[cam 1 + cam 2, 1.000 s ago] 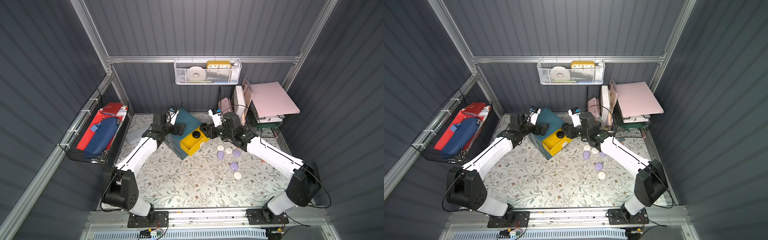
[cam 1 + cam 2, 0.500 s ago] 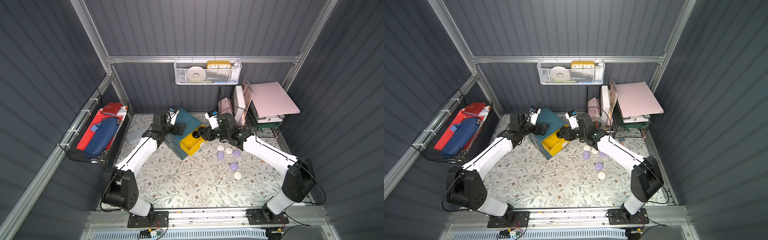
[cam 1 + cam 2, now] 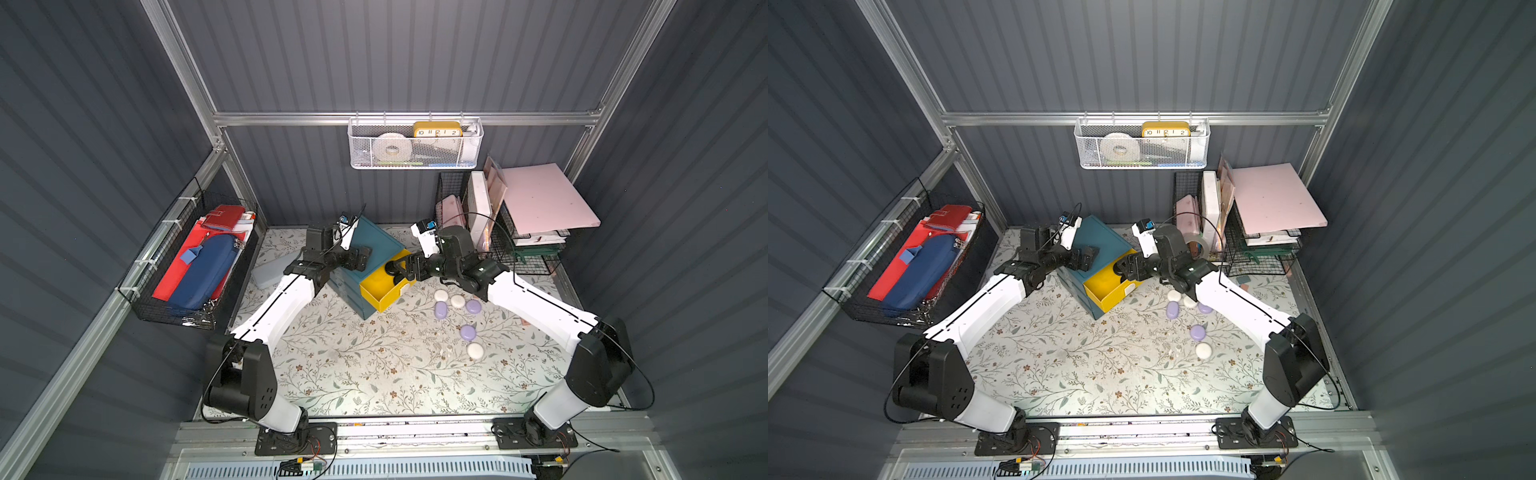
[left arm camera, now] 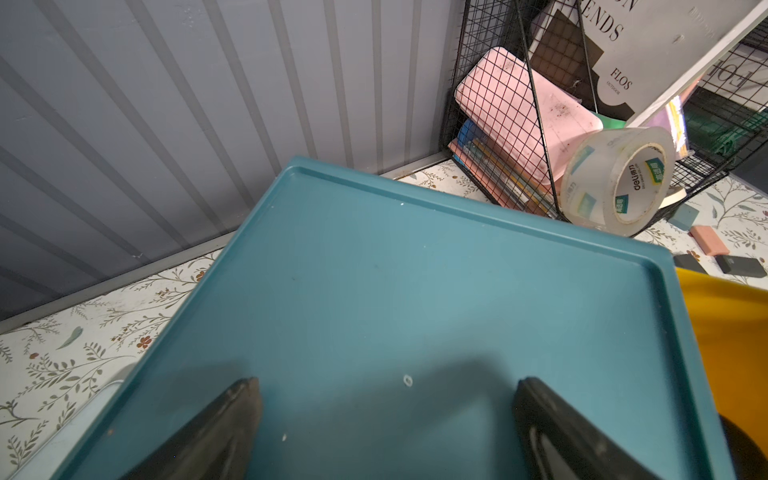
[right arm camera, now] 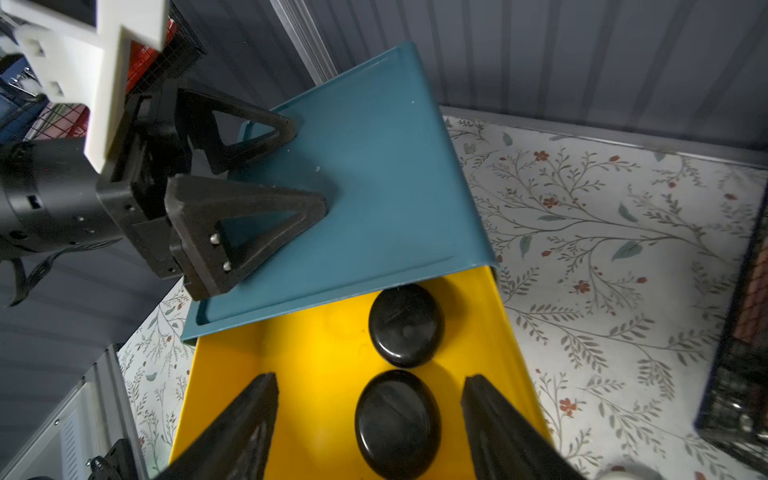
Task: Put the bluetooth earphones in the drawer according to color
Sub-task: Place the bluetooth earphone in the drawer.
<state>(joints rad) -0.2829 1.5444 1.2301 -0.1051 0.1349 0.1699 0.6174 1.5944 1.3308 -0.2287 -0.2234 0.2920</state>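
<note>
The teal cabinet (image 3: 376, 245) stands at the back middle with its yellow drawer (image 3: 380, 289) pulled out. Two black earphones lie in that drawer. One black case (image 5: 398, 419) lies between the fingers of my right gripper (image 5: 370, 379), which is open and clear of it on both sides. The other black case (image 5: 406, 325) lies further in. My left gripper (image 4: 386, 384) is open, its fingertips on or just above the cabinet top (image 4: 395, 270). Several white and lilac earphones lie on the table to the right, among them a white case (image 3: 441, 295), a lilac case (image 3: 468, 331) and a second white case (image 3: 475, 350).
A pale grey-blue case (image 3: 268, 272) lies left of the cabinet. A black wire rack (image 3: 498, 232) with books and a tape roll (image 4: 615, 183) stands at the back right. Pink (image 4: 708, 240) and black chips (image 4: 742, 266) lie near it. A wire basket (image 3: 187, 266) hangs on the left wall.
My right gripper has moved left, from beside the yellow drawer to over it, and its jaws have widened. The left arm has stayed on the cabinet.
</note>
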